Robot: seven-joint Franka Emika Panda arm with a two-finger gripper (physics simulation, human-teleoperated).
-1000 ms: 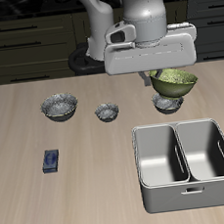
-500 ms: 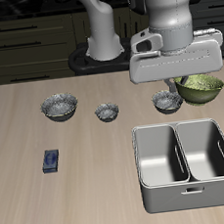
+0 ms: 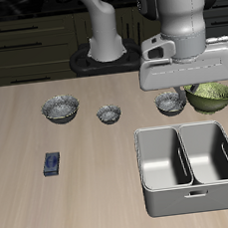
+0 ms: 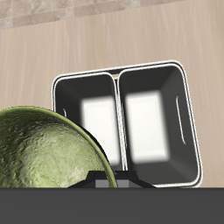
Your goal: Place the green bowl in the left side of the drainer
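The green bowl (image 3: 210, 96) hangs above the bench (image 3: 91, 159), carried at its rim by the gripper (image 3: 191, 85), and sits just behind the back edge of the drainer (image 3: 189, 166), the edge farthest from the bench's front. In the exterior view the bowl is off toward the end of the drainer that lies on the robot's left, so the compartment it is meant for is the one nearest to it, a little nearer the bench's front edge and below it. The coming move, as I judge it, is a short carry toward the front of the bench and then a descent, with almost no sideways travel.

The wrist view agrees: the bowl's speckled inside (image 4: 44, 149) fills the near field close to the gripper (image 4: 112, 184), and both compartments of the drainer (image 4: 122, 74) lie open beyond it, split by the middle wall. Both look bare. The drainer's long side runs across the line of approach, so either half could be reached; only the sideways position chooses between them.

The fingers themselves are mostly hidden behind the wrist housing and the bowl. Since the bowl is clear of the bench and tilted, I take the jaws to be clamped on its rim.

Three grey patterned bowls (image 3: 60, 110) stand in a row farther back on the bench, the nearest just beside the green one, and a small blue block (image 3: 53, 163) lies well apart.
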